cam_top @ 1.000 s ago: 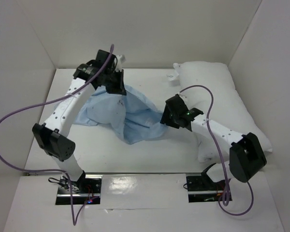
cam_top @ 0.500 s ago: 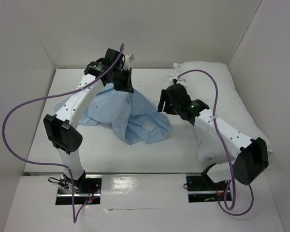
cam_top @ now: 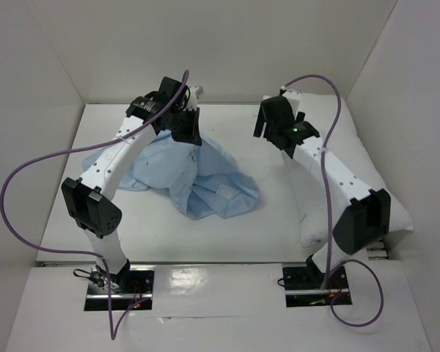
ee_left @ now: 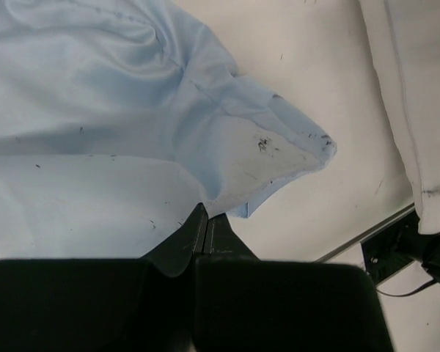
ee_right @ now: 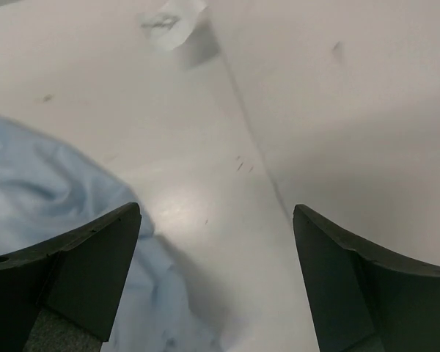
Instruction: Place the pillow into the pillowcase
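At table (cam_top: 161, 235) centre-left: pillowcase (cam_top: 205, 180) tented, peak clamped in left gripper (ee_left: 204, 224).
Right gripper (ee_right: 216, 216) spread wide, holding nothing, over bare table beside pillow (cam_top: 370, 150); pillow lies along right side.

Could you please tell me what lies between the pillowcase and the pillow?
Only bare table, seen in the top view; the pillowcase and pillow lie apart.

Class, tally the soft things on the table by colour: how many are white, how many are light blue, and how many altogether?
White: 1, the pillow
Light blue: 1, the pillowcase
Total: 2
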Motion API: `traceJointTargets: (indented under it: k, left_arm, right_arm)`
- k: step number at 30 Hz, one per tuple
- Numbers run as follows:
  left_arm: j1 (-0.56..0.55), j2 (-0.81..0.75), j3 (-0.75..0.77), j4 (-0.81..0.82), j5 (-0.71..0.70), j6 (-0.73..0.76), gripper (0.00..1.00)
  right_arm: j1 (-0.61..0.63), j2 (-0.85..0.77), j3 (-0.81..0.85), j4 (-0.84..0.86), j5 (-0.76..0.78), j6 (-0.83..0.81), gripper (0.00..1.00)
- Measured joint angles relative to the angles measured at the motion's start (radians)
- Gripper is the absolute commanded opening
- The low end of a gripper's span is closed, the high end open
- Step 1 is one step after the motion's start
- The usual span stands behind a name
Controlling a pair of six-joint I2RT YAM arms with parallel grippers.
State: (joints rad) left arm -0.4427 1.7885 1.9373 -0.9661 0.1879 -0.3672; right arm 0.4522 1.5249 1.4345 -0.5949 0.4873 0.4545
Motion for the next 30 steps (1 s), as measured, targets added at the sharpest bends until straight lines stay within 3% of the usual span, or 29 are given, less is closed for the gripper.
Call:
traceJointTargets:
  k: [5,9,16,23,27,28,30]
  left_arm:
    - [0.013,0.057,0.082,0.004,0.0,-0.002,0.0]
    - [0.019,0.089,0.095,0.002,-0.002,-0.003,0.0]
    - [0.048,0.092,0.085,0.008,-0.027,-0.004,0.0]
    - [0.076,0.211,0.032,0.067,-0.063,-0.06,0.0]
    - [0.077,0.376,0.03,0.089,-0.08,-0.106,0.0]
    - [0.081,0.418,0.03,0.09,-0.085,-0.113,0.0]
    - [0.087,0.48,0.03,0.094,-0.09,-0.135,0.0]
  right_arm:
    - [-0.071,0.278,0.224,-0.047,0.146,-0.034,0.89]
    - [-0.096,0.499,0.422,-0.106,0.165,-0.069,0.87]
    - [-0.084,0.455,0.358,-0.081,0.107,-0.14,0.97]
    - [-0.121,0.56,0.511,-0.101,0.327,-0.145,0.98]
    - [-0.16,0.647,0.518,-0.114,0.354,-0.148,0.61]
    - [-0.168,0.665,0.517,-0.117,0.346,-0.153,0.42]
    - [-0.18,0.676,0.495,-0.106,0.31,-0.159,0.19]
